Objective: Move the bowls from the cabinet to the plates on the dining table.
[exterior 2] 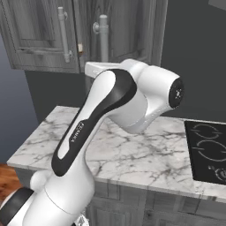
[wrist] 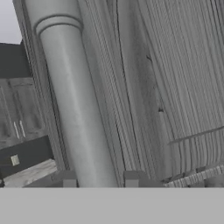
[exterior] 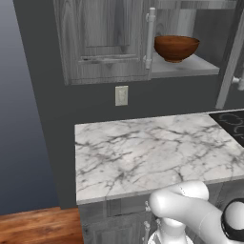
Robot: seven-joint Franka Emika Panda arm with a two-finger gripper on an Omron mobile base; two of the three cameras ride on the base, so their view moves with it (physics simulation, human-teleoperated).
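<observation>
In the upper middle of the left base view, reddish-brown bowl [exterior: 176, 47] resting on the open shelf of the cabinet [exterior: 102, 40], just right of a closed panelled door and its silver bar handle [exterior: 150, 40]; below, a marble counter [exterior: 152, 152] with a black stove [exterior: 231, 121] at the right edge (not the dining table).

Across the middle of the right base view, white arm [exterior 2: 110, 110] reaching up toward the cabinet doors, hand hidden behind the elbow; another bar handle [exterior 2: 103, 37] above it.

In the hand view, silver handle [wrist: 74, 105] running from top to bottom, passing between the two finger tips of the gripper [wrist: 99, 179]; jaws narrowly apart, straddling the bar, contact impossible to tell.

Judged step: opening the cabinet door, bowl not yet fetched. Next: pulling the door along its hinge arc, keeping the bar between the fingers
</observation>
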